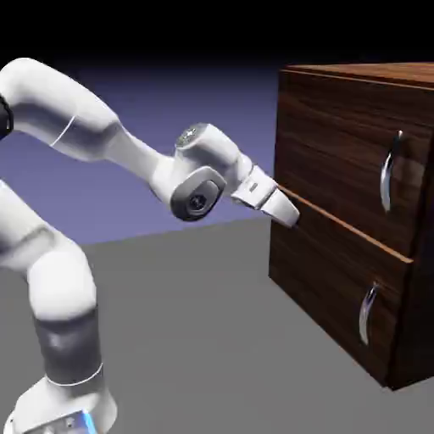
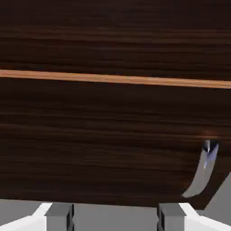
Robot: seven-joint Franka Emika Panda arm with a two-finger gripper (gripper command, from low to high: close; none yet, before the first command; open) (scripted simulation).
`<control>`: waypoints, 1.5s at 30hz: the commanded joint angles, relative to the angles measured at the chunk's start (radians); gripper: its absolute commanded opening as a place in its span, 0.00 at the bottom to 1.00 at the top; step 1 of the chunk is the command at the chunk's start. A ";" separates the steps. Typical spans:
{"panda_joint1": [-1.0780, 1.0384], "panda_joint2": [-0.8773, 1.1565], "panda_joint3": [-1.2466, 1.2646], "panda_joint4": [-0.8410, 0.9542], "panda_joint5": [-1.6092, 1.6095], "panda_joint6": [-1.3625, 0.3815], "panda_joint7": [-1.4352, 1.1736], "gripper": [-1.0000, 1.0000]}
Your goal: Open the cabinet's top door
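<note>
Left of the cabinet, a spread claw and a closed top door

At the scene's left stands the white arm [image 1: 63,284], reaching right toward the cabinet's front. Its claw [image 2: 115,217] is spread wide, with nothing between the tips; in the exterior view it overlaps the far part of the front, around the pale strip [image 1: 343,222] between the panels. It looks a little short of the wood, though touch is hard to judge there.

Farther right is the cabinet [image 1: 332,265], its top door [image 1: 326,140] closed above the strip. The door's curved silver handle [image 1: 388,172] stands upright toward the near right edge, well apart from the claw. The hand view shows only the lower handle [image 2: 203,171], which is the wrong one, so the claw probably needs to go up and nearer.

The door should feel stiff and fairly heavy, swinging as one board, most likely from its far left edge. The handle looks smooth and slick; mid-bow, where it seems to stand clear of the wood, is the place to grip, one finger on each side.

Open room lies left of the front, above the grey floor [image 1: 186,314], but the arm occupies part of the likely swing. Its links would have to give way as the door comes round, and the fingertips could catch the strip or the panel edge.
</note>
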 commanded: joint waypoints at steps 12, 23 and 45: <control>0.207 -0.076 -0.224 0.110 -0.522 -0.029 0.366 0.50; 0.397 -0.146 -0.430 0.212 -1.000 -0.055 0.701 0.50; 0.777 -0.286 -0.842 0.414 -1.957 -0.107 1.372 0.50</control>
